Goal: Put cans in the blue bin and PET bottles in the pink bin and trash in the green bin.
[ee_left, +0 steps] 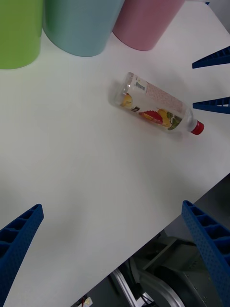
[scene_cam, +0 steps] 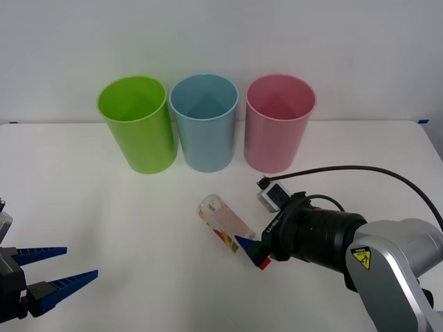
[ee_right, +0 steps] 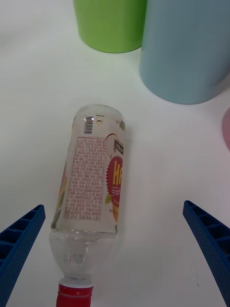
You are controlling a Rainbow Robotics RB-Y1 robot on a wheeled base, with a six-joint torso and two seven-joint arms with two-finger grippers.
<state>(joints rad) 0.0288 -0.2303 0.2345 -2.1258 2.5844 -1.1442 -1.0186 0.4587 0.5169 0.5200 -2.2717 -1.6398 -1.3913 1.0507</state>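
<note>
front view: right tool (scene_cam: 255,250) spread at bottle (scene_cam: 225,222) cap

Bright, even light from above, washing the white table (scene_cam: 104,228) nearly flat. Soft, short shadows beside the bottle (ee_left: 155,104) and under the green bin (scene_cam: 136,123), blue bin (scene_cam: 203,122) and pink bin (scene_cam: 277,122) along the far edge. Faint glare on clear plastic near the cap. Bins slightly soft in the right wrist view; label print crisp.
</note>
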